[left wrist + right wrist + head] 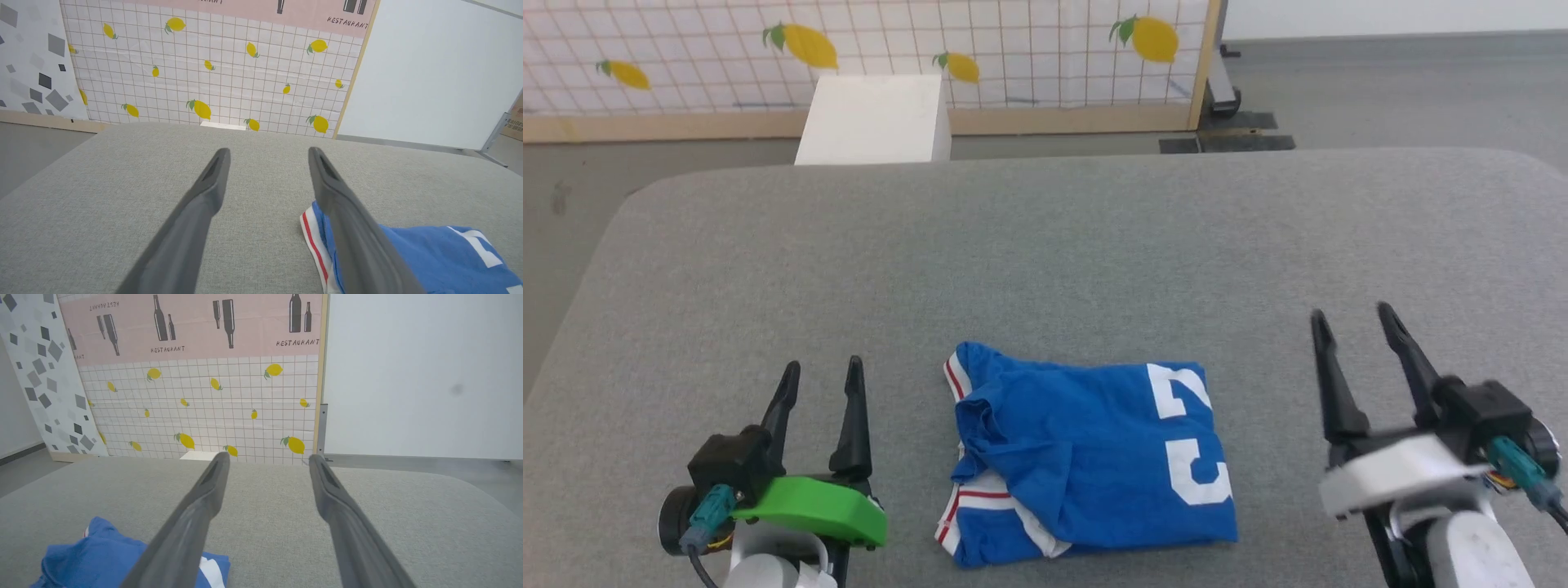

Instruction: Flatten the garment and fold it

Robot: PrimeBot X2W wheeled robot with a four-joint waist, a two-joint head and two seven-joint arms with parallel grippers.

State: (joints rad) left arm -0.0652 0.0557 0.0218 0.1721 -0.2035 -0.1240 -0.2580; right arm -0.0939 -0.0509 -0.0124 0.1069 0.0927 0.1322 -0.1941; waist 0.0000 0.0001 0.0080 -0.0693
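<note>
The shirt (1086, 457) is lying on the grey padded table (1045, 245), near the table's front edge and roughly midway between the two grippers. It is sitting as a compact, roughly rectangular blue bundle. White number print is showing on its right part. Red-and-white striped trim is showing along its left edge, where the fabric is bunching in loose folds.

The left gripper (823, 364) is sitting to the left of the shirt and apart from it. Its two dark fingers are standing spread and are gripping nothing. In the left wrist view, the striped edge of the shirt is showing just beside and behind the right-hand finger. The finger is not touching the fabric.

The right gripper (1352, 310) is sitting to the right of the shirt, well apart from it. Its fingers are also standing spread with nothing between them. In the right wrist view, the shirt is lying at the lower left, partly behind the left-hand finger.

Beyond the far edge of the table, a white box (874, 118) is standing on the grey floor (1380, 90). Behind it, a wall panel (1013, 49) is showing a grid pattern with yellow lemons.
</note>
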